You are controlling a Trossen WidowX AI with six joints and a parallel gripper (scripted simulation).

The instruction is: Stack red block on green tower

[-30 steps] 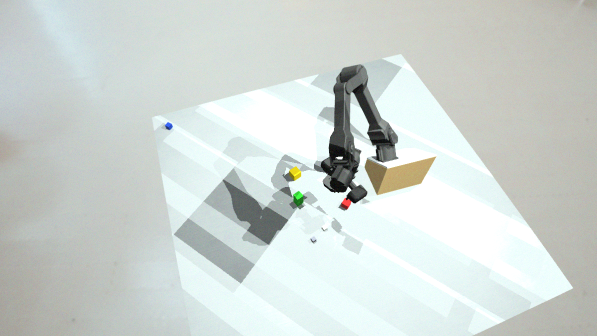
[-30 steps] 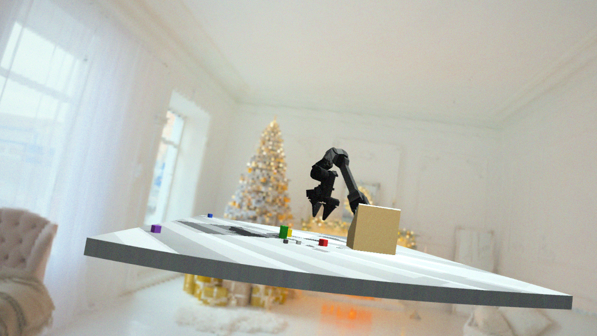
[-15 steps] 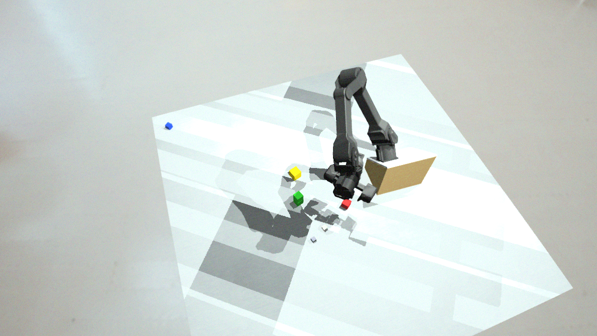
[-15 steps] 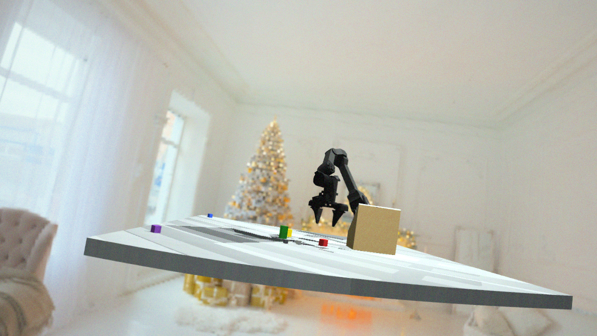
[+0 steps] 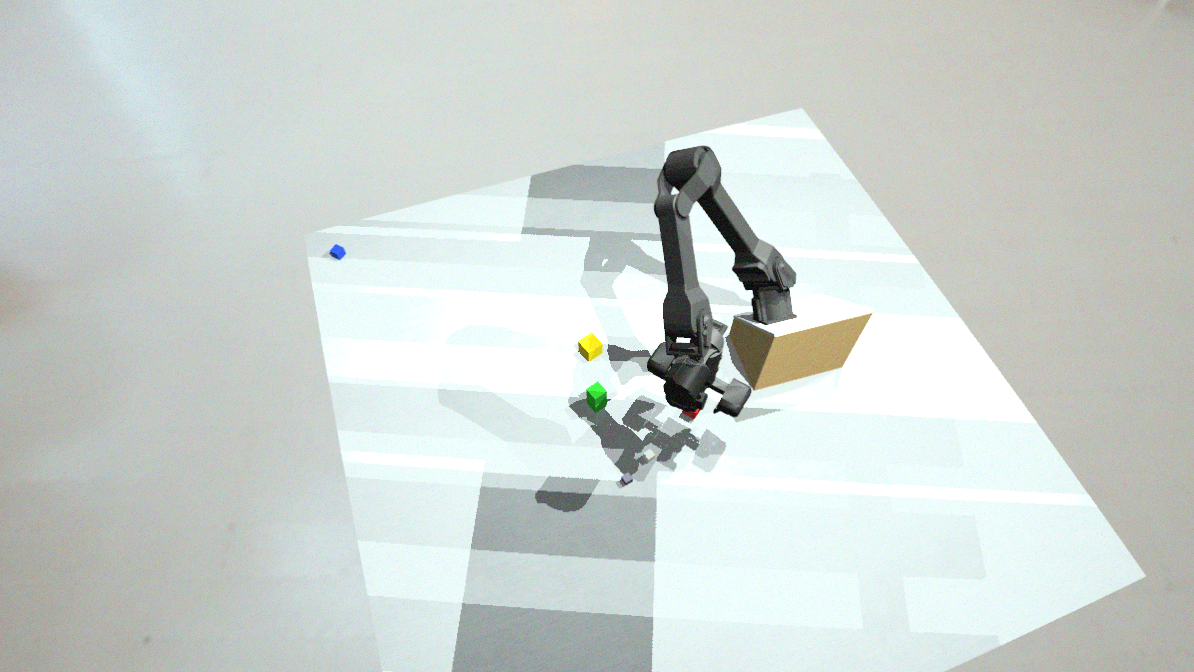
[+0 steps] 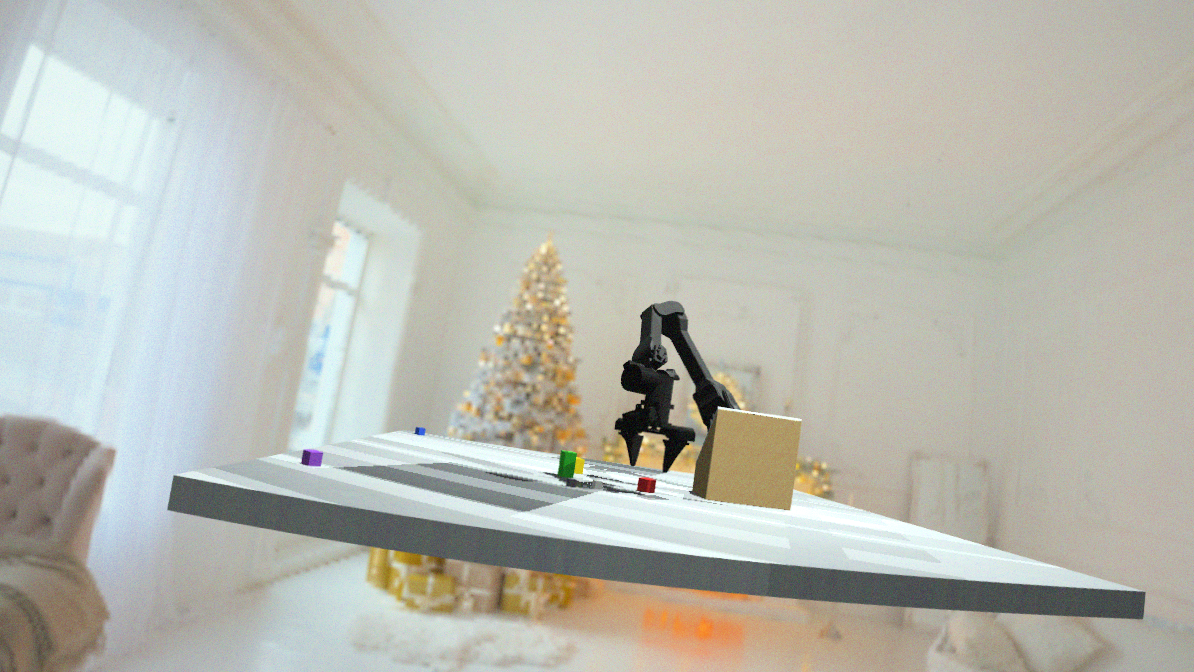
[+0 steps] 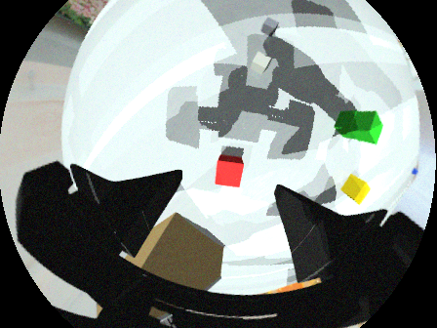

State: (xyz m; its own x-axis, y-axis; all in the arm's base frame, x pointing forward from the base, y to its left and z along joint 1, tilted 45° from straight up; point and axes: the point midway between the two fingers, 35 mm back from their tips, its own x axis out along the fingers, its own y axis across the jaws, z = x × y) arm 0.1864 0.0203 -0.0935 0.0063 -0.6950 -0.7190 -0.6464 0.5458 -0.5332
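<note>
We're looking at a black arm (image 6: 668,350) with a black gripper (image 6: 652,454), its finish matte and dark grey where the light is hitting it. Beneath it the red block (image 7: 229,171) is glowing bright scarlet, its far face shading darker. The green tower (image 5: 596,396) is showing vivid green, the yellow cube (image 5: 589,346) lemon, the blue cube (image 5: 336,251) deep blue, the purple cube (image 6: 311,456) violet. The box (image 6: 747,458) is showing plain tan. The table (image 6: 467,550) is wearing white and pale grey stripes, with a dark grey edge.
</note>
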